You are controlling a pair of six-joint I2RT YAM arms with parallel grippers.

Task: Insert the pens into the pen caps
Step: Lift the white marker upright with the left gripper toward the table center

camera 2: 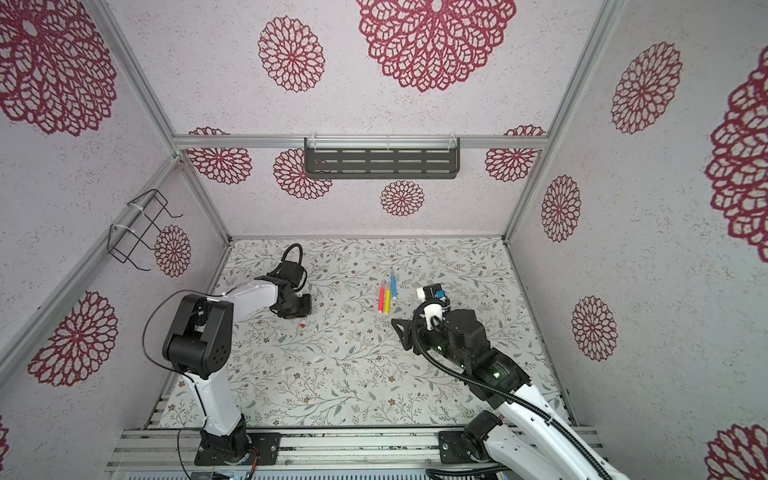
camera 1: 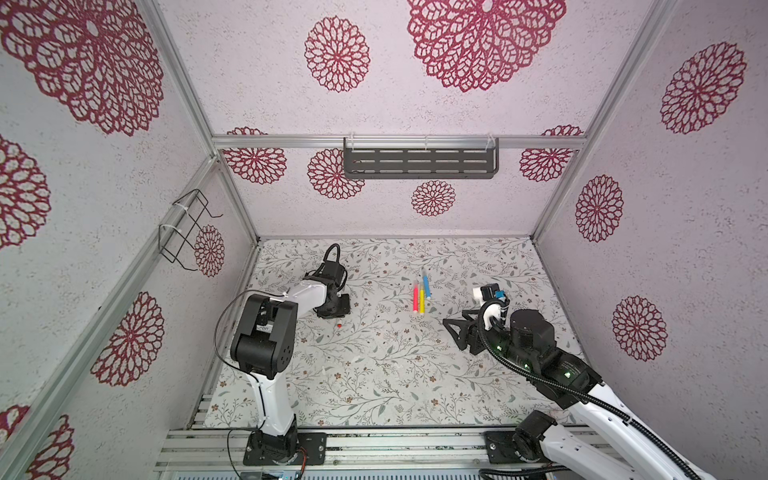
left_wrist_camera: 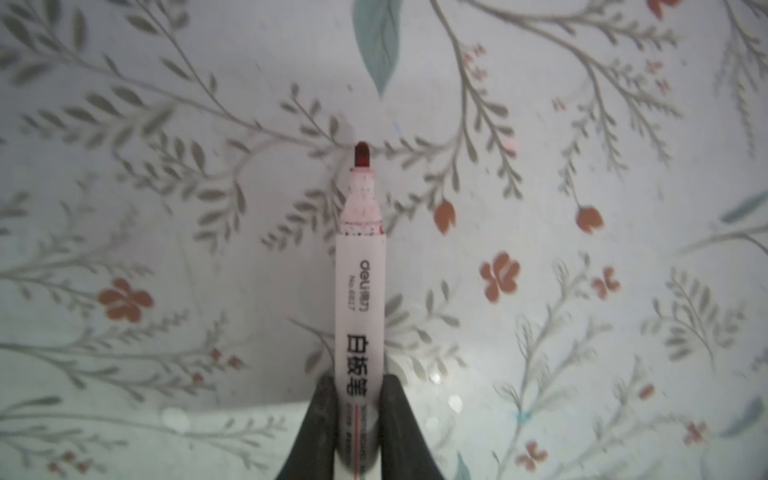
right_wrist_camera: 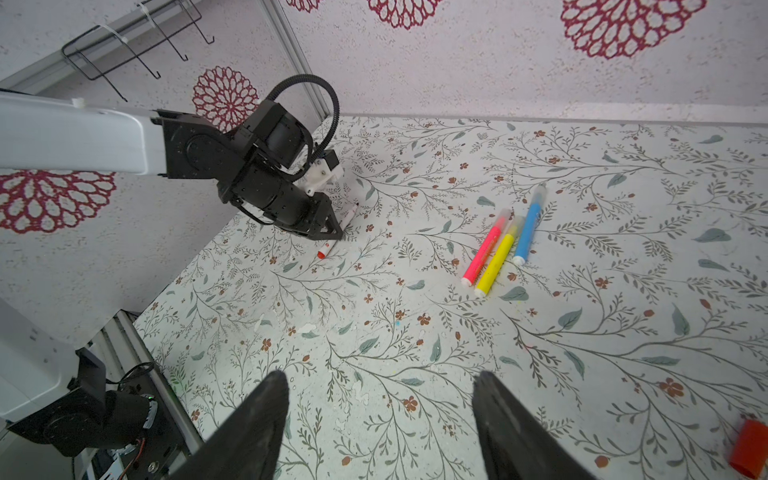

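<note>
Only the left wrist view shows the grip up close: the left gripper [left_wrist_camera: 359, 382] is clamped on the white pen [left_wrist_camera: 360, 282], with its bare red nib pointing away from the fingers. Whether the pen is clear of the mat [camera 1: 374, 382] I cannot tell.

The right wrist view alone catches a red cap [right_wrist_camera: 750, 449] at its edge, on the mat.

In both top views the left arm has its elbow raised and its wrist bent down at 10 o'clock on the mat. The right gripper [camera 1: 453, 332] hangs well above the mat at 3 o'clock, jaws apart and holding nothing.

The pink pen [right_wrist_camera: 486, 249], yellow pen [right_wrist_camera: 498, 259] and blue pen [right_wrist_camera: 528, 228] lie side by side toward 1 o'clock.
</note>
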